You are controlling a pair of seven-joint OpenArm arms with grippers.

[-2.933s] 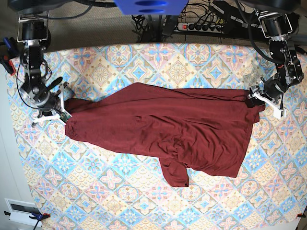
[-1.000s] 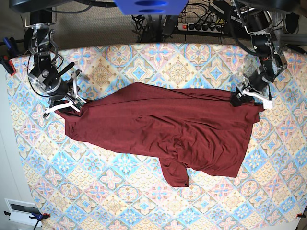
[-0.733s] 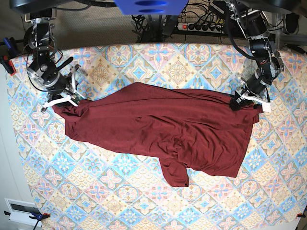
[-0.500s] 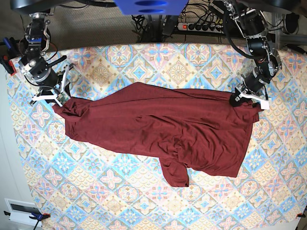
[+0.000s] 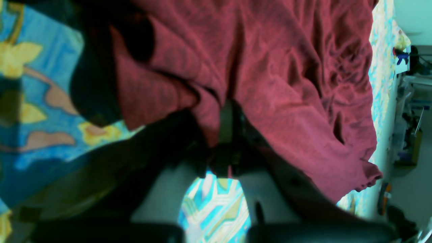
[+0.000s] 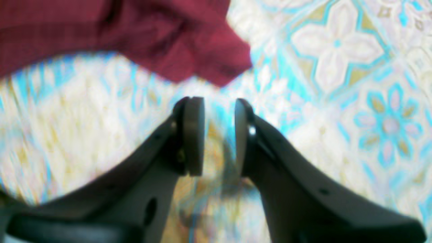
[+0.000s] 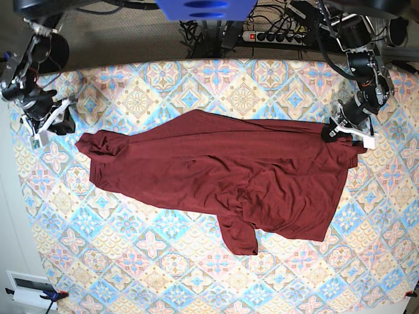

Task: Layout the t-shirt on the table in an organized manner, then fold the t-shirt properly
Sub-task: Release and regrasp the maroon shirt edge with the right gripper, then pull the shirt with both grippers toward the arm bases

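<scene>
The maroon t-shirt (image 7: pixel 229 163) lies spread and rumpled across the middle of the table (image 7: pixel 163 78), with one sleeve (image 7: pixel 241 235) pointing toward the near edge. My left gripper (image 7: pixel 342 131) is shut on the shirt's right edge; the left wrist view shows its fingertips (image 5: pixel 229 148) pinching a fold of the red cloth (image 5: pixel 287 84). My right gripper (image 7: pixel 51 121) hovers left of the shirt's left corner (image 7: pixel 88 140), apart from it. In the right wrist view its fingers (image 6: pixel 194 135) stand open with nothing between them, and the shirt corner (image 6: pixel 209 57) lies just ahead.
A power strip (image 7: pixel 275 36) and cables lie beyond the table's far edge. A white box (image 7: pixel 29 288) sits off the near left corner. Patterned table cloth (image 6: pixel 337 67) surrounds the shirt on all sides.
My left gripper has shut on the shirt's right edge. My right gripper has moved left, away from the shirt's left corner, which has shifted up and right.
</scene>
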